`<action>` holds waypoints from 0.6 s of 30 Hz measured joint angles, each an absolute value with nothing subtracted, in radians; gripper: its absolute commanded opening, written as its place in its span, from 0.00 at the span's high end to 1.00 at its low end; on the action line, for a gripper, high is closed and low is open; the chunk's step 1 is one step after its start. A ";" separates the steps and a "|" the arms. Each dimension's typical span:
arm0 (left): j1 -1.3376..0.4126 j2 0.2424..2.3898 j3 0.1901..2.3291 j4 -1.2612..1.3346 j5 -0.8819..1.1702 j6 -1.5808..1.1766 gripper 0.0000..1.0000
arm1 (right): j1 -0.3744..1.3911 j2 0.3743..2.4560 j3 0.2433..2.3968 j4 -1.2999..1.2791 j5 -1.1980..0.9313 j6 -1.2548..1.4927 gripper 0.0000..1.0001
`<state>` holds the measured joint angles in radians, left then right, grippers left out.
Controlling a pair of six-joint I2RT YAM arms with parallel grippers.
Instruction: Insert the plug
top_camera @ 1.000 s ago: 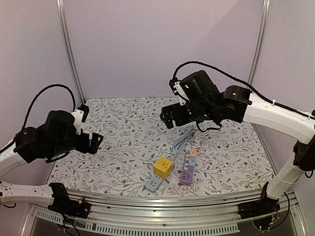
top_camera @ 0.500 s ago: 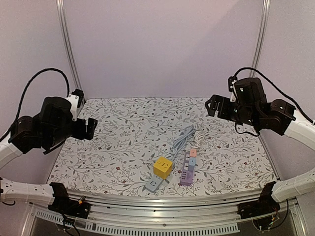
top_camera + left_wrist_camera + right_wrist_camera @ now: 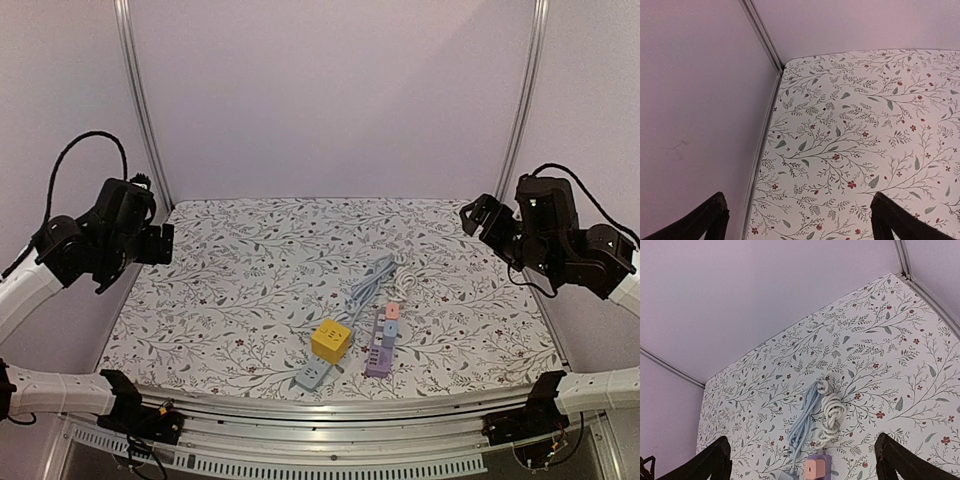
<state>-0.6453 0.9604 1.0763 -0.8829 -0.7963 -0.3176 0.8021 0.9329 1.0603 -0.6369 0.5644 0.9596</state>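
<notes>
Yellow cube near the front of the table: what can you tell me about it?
The yellow cube looks like smooth plastic, with faint marks on its top face that are too small to read. It sits flat on the flowered table cover, near the front middle. A grey block lies at its near corner and seems to touch it. A purple strip lies to its right, apart.

My left arm (image 3: 90,245) and right arm (image 3: 565,250): white tubular links, bulky black joint housings. A black cable (image 3: 90,135) arches over the left housing, and a second (image 3: 590,197) runs along the right. Bases (image 3: 128,402): black brackets, with thin coloured wires at the left one. Fingers (image 3: 710,220): matte dark, tapered wedges.
</notes>
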 measured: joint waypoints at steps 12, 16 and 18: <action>-0.553 0.840 0.953 -0.864 -0.746 -0.379 0.00 | 0.627 1.052 1.063 -0.720 0.381 1.057 0.01; -0.549 0.735 0.839 -0.812 -0.708 -0.368 0.00 | 0.626 1.101 1.080 -0.725 0.331 1.052 0.01; -0.548 0.655 0.785 -0.782 -0.689 -0.364 0.00 | 0.626 1.114 1.090 -0.720 0.311 1.042 0.01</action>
